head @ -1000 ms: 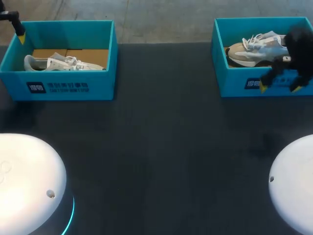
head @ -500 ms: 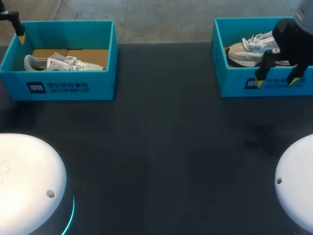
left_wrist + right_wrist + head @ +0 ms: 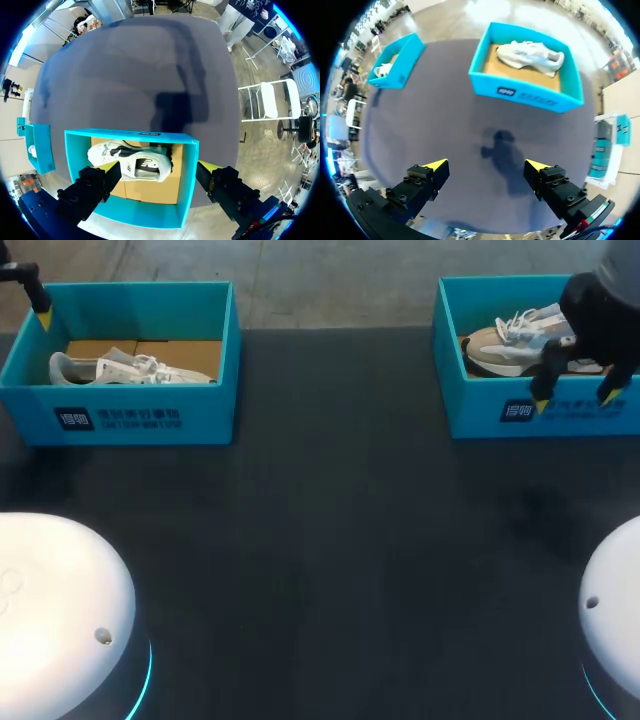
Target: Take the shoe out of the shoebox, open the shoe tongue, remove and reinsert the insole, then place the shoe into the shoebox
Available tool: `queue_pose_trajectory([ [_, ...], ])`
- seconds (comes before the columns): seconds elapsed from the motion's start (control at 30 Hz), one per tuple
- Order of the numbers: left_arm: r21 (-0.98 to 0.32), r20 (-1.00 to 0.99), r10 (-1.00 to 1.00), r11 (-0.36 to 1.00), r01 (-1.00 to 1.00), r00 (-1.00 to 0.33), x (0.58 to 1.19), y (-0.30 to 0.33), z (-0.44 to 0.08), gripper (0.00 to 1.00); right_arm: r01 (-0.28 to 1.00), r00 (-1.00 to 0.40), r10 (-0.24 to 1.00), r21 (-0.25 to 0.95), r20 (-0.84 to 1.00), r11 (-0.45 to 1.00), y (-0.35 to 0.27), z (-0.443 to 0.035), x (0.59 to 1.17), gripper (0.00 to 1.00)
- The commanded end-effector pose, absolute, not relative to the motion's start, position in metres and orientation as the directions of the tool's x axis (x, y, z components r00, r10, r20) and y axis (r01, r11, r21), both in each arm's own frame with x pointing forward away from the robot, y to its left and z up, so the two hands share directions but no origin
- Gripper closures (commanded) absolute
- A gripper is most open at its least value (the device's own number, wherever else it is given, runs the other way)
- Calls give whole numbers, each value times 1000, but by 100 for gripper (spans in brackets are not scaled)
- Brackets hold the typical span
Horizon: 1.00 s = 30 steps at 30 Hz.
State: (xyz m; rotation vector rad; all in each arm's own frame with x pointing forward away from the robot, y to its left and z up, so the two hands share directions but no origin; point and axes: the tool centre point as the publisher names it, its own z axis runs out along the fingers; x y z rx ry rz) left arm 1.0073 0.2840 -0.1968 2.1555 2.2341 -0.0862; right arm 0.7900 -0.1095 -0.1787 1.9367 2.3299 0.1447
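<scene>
1. Risk: right gripper (image 3: 574, 399), jaws wide and empty, short of the right shoebox's (image 3: 480, 415) near wall, may land a fingertip on it and shove the box.
2. Shoe (image 3: 500, 350): inside that box, tabletop's far right corner; long axis along the far edge, toe seemingly toward the middle.
3. Left gripper (image 3: 159, 175): jaws wide, empty, over left shoebox (image 3: 130, 136).
</scene>
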Motion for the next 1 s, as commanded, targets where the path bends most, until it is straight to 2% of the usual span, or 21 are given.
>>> queue_pose_trajectory([
  [0.03,-14,-61,997,35,999,-36,1007,284,-196,0,976,-174,976,108,-133,188,-115,-169,817,0],
  [0.5,-14,-61,997,35,999,-36,1007,284,-196,0,965,-208,960,121,-190,233,-182,-166,917,0],
  [1.0,-14,-61,997,35,999,-36,1007,284,-196,0,961,-221,946,113,-239,253,-245,-170,987,0],
])
